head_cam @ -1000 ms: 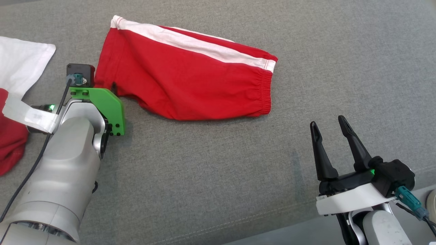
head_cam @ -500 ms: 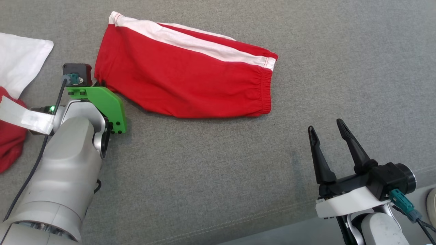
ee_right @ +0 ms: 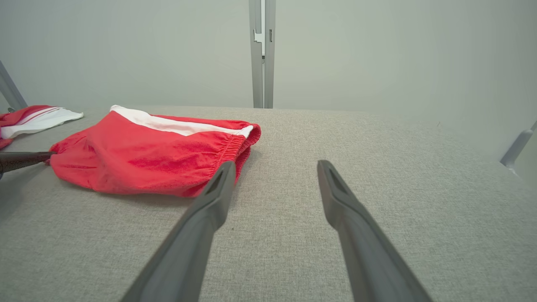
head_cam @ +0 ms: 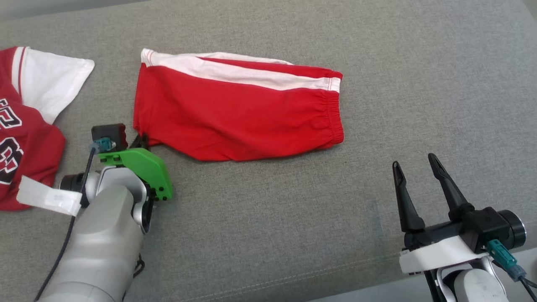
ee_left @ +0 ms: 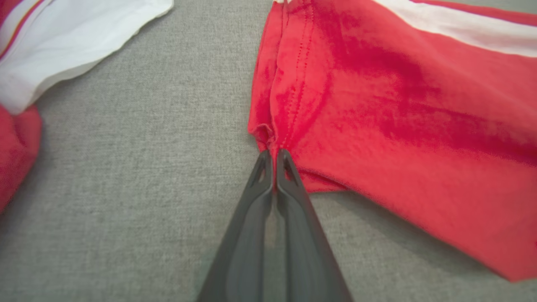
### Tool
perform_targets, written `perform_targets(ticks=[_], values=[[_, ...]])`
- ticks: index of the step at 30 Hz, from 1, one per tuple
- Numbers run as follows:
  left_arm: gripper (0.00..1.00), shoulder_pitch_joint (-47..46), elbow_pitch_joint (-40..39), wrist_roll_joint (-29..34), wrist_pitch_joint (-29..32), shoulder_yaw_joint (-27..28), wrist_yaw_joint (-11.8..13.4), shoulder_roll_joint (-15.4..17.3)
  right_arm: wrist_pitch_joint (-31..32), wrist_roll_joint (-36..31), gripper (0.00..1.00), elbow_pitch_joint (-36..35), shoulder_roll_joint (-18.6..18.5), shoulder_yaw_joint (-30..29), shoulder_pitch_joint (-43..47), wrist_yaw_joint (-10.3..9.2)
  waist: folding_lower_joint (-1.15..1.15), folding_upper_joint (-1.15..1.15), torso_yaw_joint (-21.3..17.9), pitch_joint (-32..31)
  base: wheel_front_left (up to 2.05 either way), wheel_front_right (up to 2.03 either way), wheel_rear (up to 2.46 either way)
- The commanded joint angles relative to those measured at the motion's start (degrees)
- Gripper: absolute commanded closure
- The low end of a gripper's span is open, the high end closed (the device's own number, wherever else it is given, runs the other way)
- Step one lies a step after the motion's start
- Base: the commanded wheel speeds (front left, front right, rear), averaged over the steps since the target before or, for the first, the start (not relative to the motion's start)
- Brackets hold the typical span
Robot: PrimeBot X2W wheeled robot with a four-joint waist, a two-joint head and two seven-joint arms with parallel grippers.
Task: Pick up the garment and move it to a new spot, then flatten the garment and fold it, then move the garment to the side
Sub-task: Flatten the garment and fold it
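The garment (head_cam: 239,113) is a pair of red shorts with a white side stripe, lying folded flat on the grey cloth surface. My left gripper (head_cam: 142,140) is at its near left corner, mostly hidden under the green wrist bracket. In the left wrist view the left gripper (ee_left: 275,153) is shut, pinching the hem corner of the garment (ee_left: 398,105). My right gripper (head_cam: 413,161) stands open at the lower right, apart from the cloth. In the right wrist view the right gripper (ee_right: 275,167) holds nothing, with the garment (ee_right: 147,155) ahead to the left.
A red and white jersey (head_cam: 25,126) lies at the far left, close to my left arm. The grey surface (head_cam: 419,63) stretches bare to the right of the shorts, and its front edge runs past the lower right. A metal post (ee_right: 261,54) stands behind it.
My left gripper has shut on the garment's corner. The head camera has shifted, bringing more of the jersey into view. The right gripper has stayed open.
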Motion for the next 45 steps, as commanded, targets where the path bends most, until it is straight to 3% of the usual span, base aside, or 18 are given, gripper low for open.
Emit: perform_targets(ticks=[1,15,16,17,18,25,33,38,45], values=[[1.0,2.8,0.4,-0.4,0.0,0.0,-0.3,-0.4,-0.1,-0.6,0.0,0.2,0.0,-0.2,1.0,-0.02,0.0,0.0,1.0,-2.0,0.0,0.0,0.0],[1.0,12.1,-1.8,-3.3,-2.3,1.1,0.0,-1.8,2.5,-1.4,0.0,-0.4,0.0,-1.0,3.9,-0.02,0.0,0.0,3.7,-8.1,0.0,0.0,0.0],[0.54,12.3,-2.4,-3.2,-2.7,1.0,-0.1,-1.7,2.7,-1.4,0.0,-0.3,-0.1,-1.0,4.1,-0.02,0.0,0.0,3.8,-8.4,0.0,0.0,0.0],[0.54,12.3,-2.4,-3.2,-2.7,1.0,-0.1,-1.7,2.7,-1.4,0.0,-0.3,-0.1,-1.0,4.1,-0.02,0.0,0.0,3.8,-8.4,0.0,0.0,0.0],[0.0,12.6,-2.9,-3.1,-3.0,1.0,-0.1,-1.7,2.8,-1.2,0.0,-0.3,-0.1,-1.0,4.3,-0.02,0.0,0.0,4.0,-8.7,0.0,0.0,0.0],[0.0,15.9,-10.2,-1.9,-4.6,2.3,1.6,-0.1,3.7,-1.0,0.0,0.5,-0.1,-0.7,4.7,-0.02,0.0,0.0,5.1,-11.2,0.0,0.0,0.0],[0.0,30.6,-38.0,4.8,-4.6,12.1,5.6,1.9,5.7,1.3,0.0,2.6,-0.1,-0.9,6.8,-0.02,0.0,0.0,7.5,-16.0,0.0,0.0,0.0],[0.0,40.0,-52.7,8.4,-4.6,18.4,4.7,0.3,5.8,2.9,0.0,3.3,-0.1,-1.1,7.4,-0.02,0.0,0.0,9.7,-17.7,0.0,0.0,0.0],[0.0,47.2,-60.8,13.0,-4.5,20.9,2.4,-0.2,6.1,2.8,0.0,4.2,-0.1,-1.5,8.1,-0.02,0.0,0.0,12.1,-19.5,0.0,0.0,0.0]])
